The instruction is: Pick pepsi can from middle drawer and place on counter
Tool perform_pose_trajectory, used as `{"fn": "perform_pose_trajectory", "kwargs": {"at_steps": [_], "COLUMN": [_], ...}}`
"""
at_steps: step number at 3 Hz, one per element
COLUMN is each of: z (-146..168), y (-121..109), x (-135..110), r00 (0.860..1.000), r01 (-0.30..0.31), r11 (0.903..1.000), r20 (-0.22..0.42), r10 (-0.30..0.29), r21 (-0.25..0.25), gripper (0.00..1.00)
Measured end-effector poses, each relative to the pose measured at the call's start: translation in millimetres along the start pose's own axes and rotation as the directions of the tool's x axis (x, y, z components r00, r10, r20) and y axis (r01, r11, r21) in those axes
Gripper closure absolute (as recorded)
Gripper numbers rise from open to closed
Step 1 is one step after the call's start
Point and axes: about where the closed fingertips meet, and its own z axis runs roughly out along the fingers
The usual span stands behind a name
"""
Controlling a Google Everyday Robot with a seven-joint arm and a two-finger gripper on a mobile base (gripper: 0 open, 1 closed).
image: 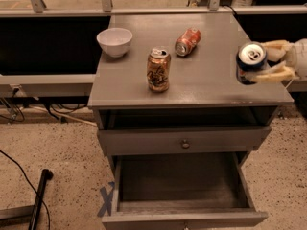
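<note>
Where counter (206, 83) reaches its right edge, we see gripper (263, 60), coming in from right. 2 pale fingers (273, 74) pinch pepsi can (249, 57), 1 either side. Can's silver top shows toward camera, dark blue body over counter's right rim; we cannot tell whether it touches surface. Middle drawer (177, 181) pulled out below; closed drawer (144, 140) above it. On counter we note 3 more things: white bowl (114, 41) back left, gold-brown can (158, 70) upright near centre, orange-red can (187, 41) on its side behind it.
</note>
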Motion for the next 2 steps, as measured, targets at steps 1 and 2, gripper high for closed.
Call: {"fn": "perform_pose_trajectory", "kwargs": {"at_steps": [1,2], "z": [-8.5,-8.8], "y": [-21.7,-21.9], "x": [-10.8,-11.0], "r00": [1.0,1.0], "r01": [0.001,0.004], "r11": [0.9989,0.9988], "r20": [-0.012,-0.012], "r10": [-0.001,-0.004], "r21": [0.048,0.049], "gripper": [1.0,1.0]}}
